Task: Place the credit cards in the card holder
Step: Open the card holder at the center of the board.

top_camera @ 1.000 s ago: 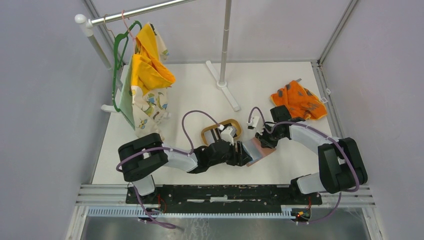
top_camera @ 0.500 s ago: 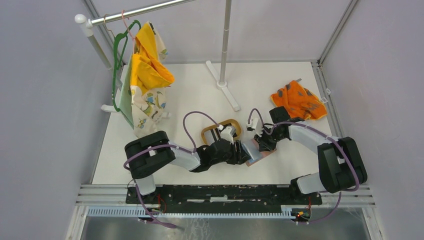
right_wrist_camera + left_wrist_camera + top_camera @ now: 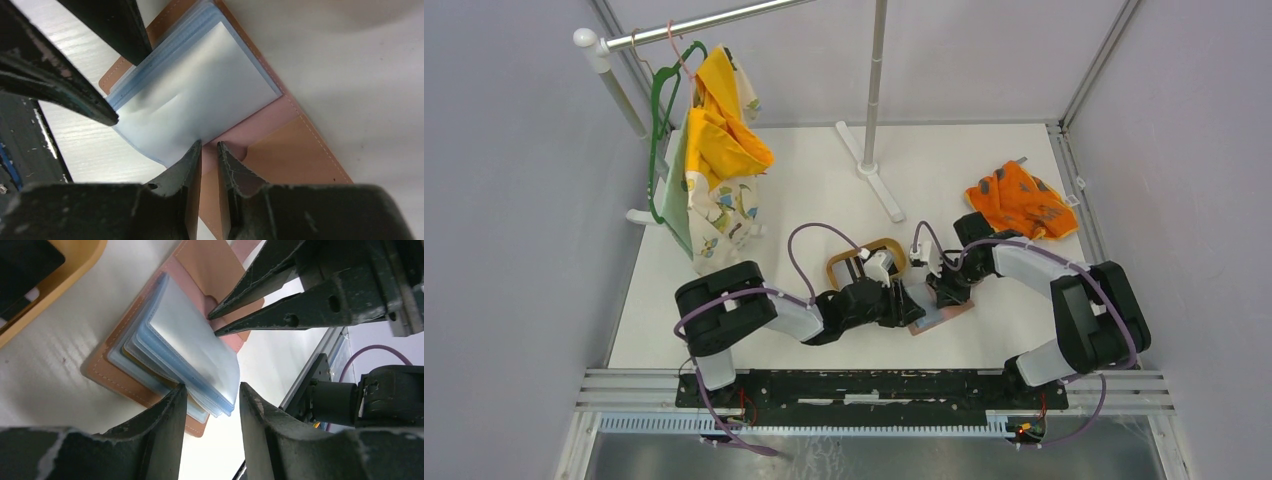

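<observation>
- The tabletop (image 3: 804, 180) carries the oval tray (image 3: 836, 268); dark credit cards (image 3: 25, 260) seem to lie in it, partly hidden.
- The card holder (image 3: 295, 160) lies open just beside the tray, between both arms.
- Left tool (image 3: 213, 390): jaws apart, straddling the free corner of the clear sleeves (image 3: 200, 90); close gently on one leaf only.
- Right tool (image 3: 209, 147): jaws nearly together, gripping nothing, tips by the sleeves' spine; press there to pin the holder flat.

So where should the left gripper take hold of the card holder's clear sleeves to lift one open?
Take the free edge of the clear sleeves, opposite the spine, coming from the left arm's side. They fan apart there, so a fingertip could likely slip between layers; the left gripper straddles that edge. At the spine they are bound, with the right gripper at the card holder there.
</observation>
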Robot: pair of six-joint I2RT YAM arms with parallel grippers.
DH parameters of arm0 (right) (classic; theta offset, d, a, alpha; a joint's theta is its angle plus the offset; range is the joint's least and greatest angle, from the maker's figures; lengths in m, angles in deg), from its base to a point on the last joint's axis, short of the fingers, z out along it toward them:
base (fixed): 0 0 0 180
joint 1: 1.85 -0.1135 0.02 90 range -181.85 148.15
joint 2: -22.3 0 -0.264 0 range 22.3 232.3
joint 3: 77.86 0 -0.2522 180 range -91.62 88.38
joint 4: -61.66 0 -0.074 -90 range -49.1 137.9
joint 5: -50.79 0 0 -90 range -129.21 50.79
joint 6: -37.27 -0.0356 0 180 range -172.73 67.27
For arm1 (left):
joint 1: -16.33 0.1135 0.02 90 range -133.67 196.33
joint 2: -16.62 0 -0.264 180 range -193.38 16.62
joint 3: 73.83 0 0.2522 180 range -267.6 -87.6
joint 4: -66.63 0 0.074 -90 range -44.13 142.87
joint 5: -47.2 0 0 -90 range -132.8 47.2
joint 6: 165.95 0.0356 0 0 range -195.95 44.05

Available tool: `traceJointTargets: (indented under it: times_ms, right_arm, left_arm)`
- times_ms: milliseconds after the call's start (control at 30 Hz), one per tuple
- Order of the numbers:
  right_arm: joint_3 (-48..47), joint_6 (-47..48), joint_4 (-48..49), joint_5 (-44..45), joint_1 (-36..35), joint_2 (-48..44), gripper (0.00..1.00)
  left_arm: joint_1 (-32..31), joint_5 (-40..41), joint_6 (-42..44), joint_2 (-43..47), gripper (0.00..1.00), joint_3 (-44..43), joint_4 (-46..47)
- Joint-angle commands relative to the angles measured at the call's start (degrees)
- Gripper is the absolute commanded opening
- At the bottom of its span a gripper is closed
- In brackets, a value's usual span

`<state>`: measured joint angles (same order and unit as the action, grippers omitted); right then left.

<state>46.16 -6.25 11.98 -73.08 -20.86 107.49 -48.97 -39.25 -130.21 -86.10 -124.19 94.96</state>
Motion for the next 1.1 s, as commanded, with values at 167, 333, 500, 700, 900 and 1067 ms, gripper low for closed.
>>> traceJointTargets:
  times_ms: [167,333,500,700,900,1067]
  right_arm:
    - [-1.02,0.10,-2.34,-7.35,-1.47,-0.78,0.26]
    - [-0.77,-1.45,-0.42,-7.58,0.90,-4.40,0.28]
    - [-0.02,-3.09,1.47,-9.10,5.36,-7.69,0.30]
    - [0.49,-4.92,3.22,-8.59,7.60,-9.29,0.34]
    - [0.93,-9.12,6.92,-8.07,10.90,-12.80,0.37]
    - [3.81,-15.92,14.57,-6.48,16.12,-19.48,0.48]
  left_arm:
    - [0.15,0.97,-1.31,5.93,0.51,2.82,3.35]
    - [0.16,1.05,-0.65,6.40,0.54,3.33,4.20]
    - [0.22,-2.37,-0.11,3.78,0.53,2.95,11.90]
    - [0.60,-6.82,0.21,1.16,0.53,2.00,19.50]
    - [1.38,-9.89,0.65,-2.54,0.53,-1.55,20.97]
    - [1.75,-11.97,1.00,-7.32,0.54,-6.34,21.16]
